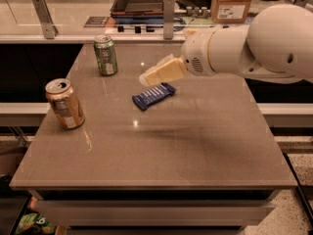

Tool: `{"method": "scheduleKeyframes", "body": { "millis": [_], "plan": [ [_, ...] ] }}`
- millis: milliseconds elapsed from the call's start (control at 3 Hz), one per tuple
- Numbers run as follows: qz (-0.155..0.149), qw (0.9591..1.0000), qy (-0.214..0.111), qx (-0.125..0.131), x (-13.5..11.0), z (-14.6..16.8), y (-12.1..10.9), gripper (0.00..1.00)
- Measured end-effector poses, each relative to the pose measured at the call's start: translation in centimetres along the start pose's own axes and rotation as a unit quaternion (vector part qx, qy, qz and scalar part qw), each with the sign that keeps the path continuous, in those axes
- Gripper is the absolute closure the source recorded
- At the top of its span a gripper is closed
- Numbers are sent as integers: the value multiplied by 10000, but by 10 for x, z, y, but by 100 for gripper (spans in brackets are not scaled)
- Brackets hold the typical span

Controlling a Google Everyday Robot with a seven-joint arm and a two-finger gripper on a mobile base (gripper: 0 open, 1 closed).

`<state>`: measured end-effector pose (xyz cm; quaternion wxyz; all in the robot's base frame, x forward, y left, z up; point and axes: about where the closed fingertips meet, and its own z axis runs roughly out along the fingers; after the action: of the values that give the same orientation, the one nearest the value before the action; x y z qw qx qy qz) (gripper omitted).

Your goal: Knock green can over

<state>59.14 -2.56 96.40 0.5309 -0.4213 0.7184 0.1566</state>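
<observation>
The green can (105,56) stands upright at the far left of the table, silver top up, with a pale label patch low on its side. My gripper (150,76) reaches in from the right on a white arm and hovers above the table. It is to the right of the green can and a little nearer to me, with a clear gap between them. Nothing is held in it.
An orange-gold can (65,104) stands upright near the table's (195,151) left edge. A blue snack bar (153,95) lies just below the gripper. A counter with trays and a cardboard box (231,3) runs behind the table.
</observation>
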Motion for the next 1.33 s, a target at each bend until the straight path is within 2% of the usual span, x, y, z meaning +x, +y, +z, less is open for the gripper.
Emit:
{"method": "scheduleKeyframes", "body": {
  "millis": [667, 1333],
  "plan": [
    [207, 9997, -156, 8, 10, 35, 21, 0],
    [288, 9984, -483, -66, 8, 81, 46, 0]
  ]
}}
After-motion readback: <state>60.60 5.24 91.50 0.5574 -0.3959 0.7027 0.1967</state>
